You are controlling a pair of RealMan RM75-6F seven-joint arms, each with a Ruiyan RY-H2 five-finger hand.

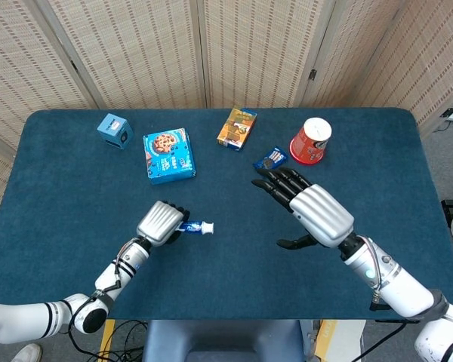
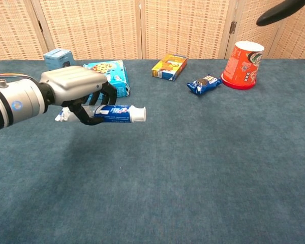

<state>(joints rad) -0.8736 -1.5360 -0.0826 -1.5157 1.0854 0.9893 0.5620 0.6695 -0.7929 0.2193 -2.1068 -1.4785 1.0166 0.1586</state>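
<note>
Gripping: left hand point(image 1: 161, 222) clenched on toothpaste tube point(image 2: 114, 113); cap end jutting free
Hovering: right hand point(image 1: 313, 213) released, fingers spread
Risk: tube slipping; shallow, off-centre hold

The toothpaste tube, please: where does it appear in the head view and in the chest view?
Head view: toothpaste tube lower left of centre, held by the left hand.
Chest view: toothpaste tube left of centre, same hand.
Shared landmark: red cup at the far right.
</note>
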